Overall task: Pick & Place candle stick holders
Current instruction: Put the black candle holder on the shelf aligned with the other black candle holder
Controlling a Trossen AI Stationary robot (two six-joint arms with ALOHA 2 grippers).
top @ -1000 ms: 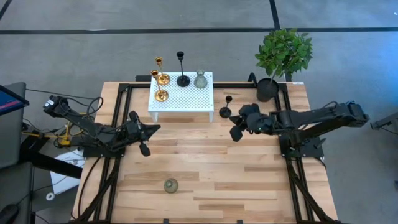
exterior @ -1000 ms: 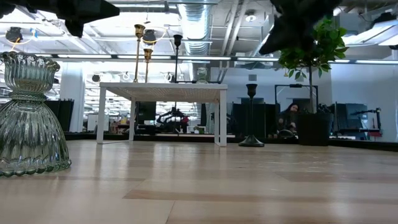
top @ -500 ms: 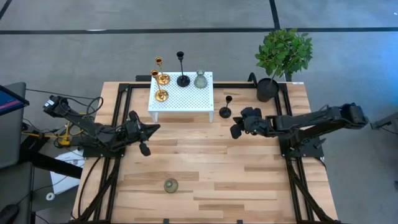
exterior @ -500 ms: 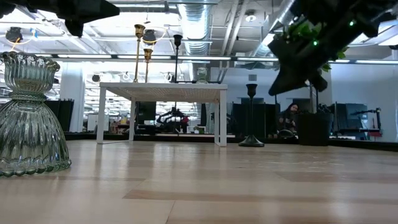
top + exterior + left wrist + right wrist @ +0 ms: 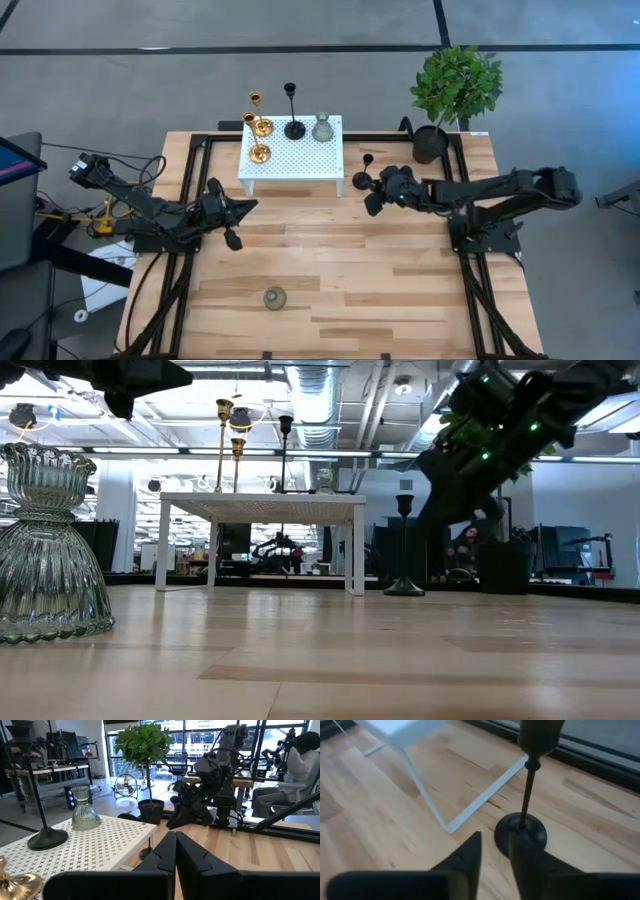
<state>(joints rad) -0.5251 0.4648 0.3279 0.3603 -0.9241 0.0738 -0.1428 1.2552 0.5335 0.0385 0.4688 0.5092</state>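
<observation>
The right claw (image 5: 372,199) hovers just beside the black thin-stemmed candle stick holder (image 5: 362,180), which stands on the wooden worktop (image 5: 330,290) next to the white perforated stand (image 5: 292,152) — its fingers (image 5: 470,852) are slightly parted and hold nothing. The left claw (image 5: 233,213) is closed and empty — it waits over the worktop's left side.

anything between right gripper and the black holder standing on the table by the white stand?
Nothing. High view: right gripper sits just short of the black holder, only bare table between. Right wrist view agrees.
</observation>
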